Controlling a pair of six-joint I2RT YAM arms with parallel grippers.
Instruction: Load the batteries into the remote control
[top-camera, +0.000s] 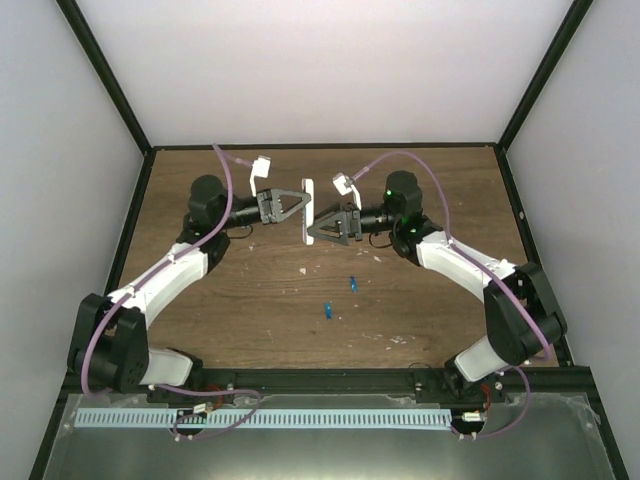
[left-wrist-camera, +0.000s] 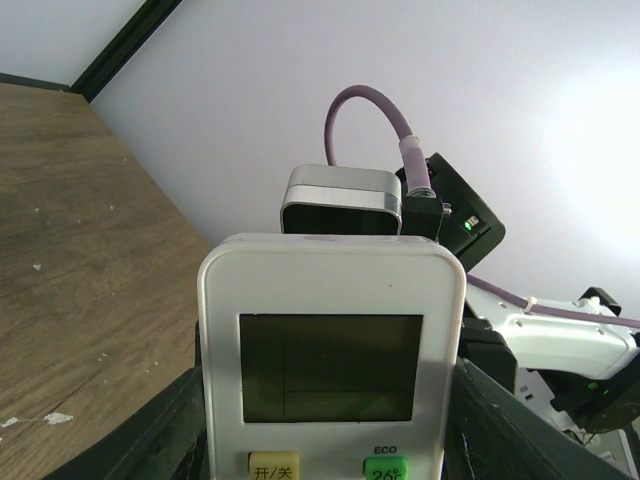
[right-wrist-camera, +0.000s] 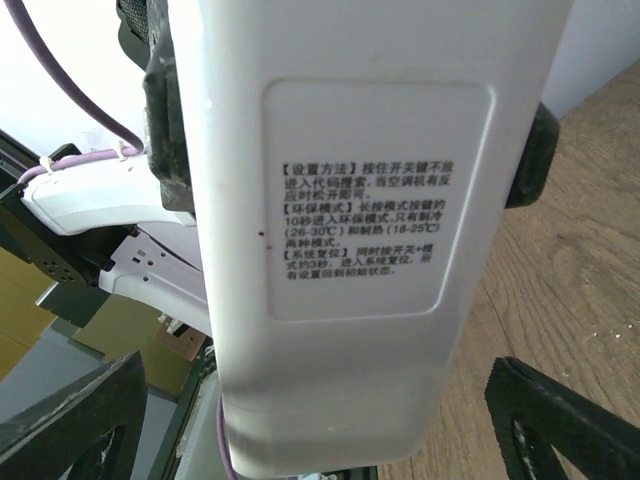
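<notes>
Task early, by my reading: nothing loaded; both batteries lie loose on the table (top-camera: 250, 300), one (top-camera: 352, 283) nearer the arms' reach, the other (top-camera: 327, 311) just below and left of it, the two apart from each other and well apart from the remote control (top-camera: 308, 190).

Remote control off the table, upright between the two arms; left gripper (top-camera: 296, 206) clamped on its long sides, dark fingers (right-wrist-camera: 165, 110) pressing each edge; display window (left-wrist-camera: 330, 368) faces the left wrist.

Right gripper (top-camera: 322, 228) at the back face; jaws spread wide, one finger (right-wrist-camera: 75, 420) either side of the lower end, clear air between pads and shell; holding nothing.

Battery compartment: back shows a smooth white shell with a printed label (right-wrist-camera: 365, 200) and a faint seam (right-wrist-camera: 320, 405) low down; no open bay, no blue inside; cover looks in place, though I cannot be sure from this angle.

Left to do, as judged: open the back; fetch each battery; seat both; close up.
</notes>
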